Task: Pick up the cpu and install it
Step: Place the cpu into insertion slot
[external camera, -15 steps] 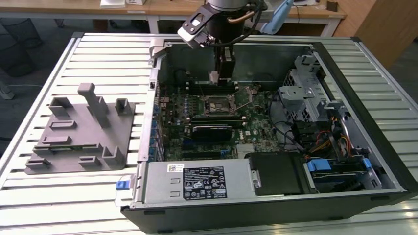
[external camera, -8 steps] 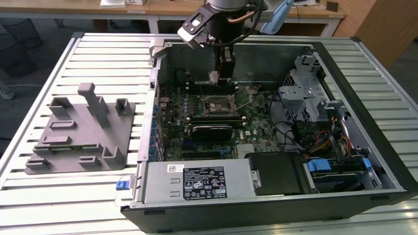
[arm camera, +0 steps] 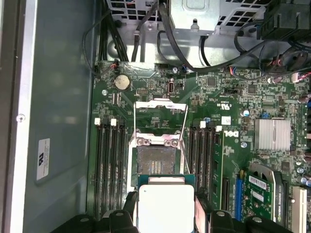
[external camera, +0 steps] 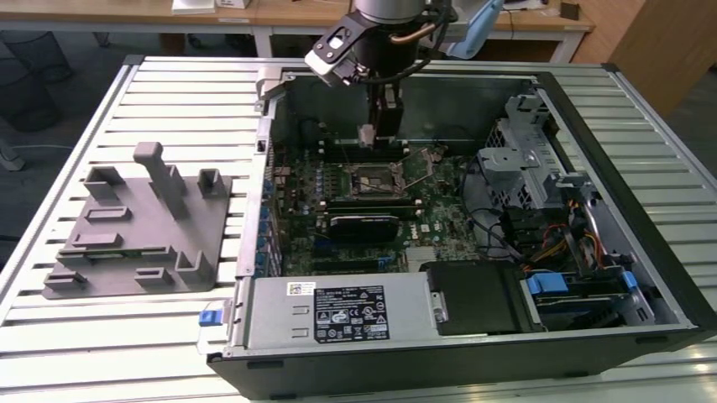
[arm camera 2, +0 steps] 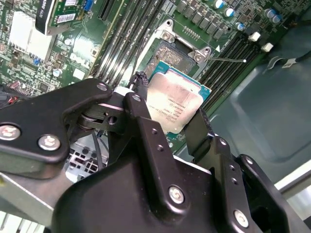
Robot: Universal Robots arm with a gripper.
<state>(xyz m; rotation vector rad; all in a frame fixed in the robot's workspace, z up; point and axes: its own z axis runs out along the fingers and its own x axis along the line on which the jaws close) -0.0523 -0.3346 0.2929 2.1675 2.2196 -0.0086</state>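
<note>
Pincer (arm camera 2: 171, 110) clamped on cpu (arm camera 2: 176, 104) by two opposite edges; cpu above open socket (arm camera: 156, 162) of motherboard (arm camera: 214, 97), inside computer case (external camera: 448, 365) on bench (external camera: 168, 92).

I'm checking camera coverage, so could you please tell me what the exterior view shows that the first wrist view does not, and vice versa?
Exterior view: the grey tray on the slatted table, at the exterior view's left of the computer case. First wrist view: a coin battery and the white latches of the memory slots. Both: the gripper holding the cpu over the motherboard, near the open socket.
</note>
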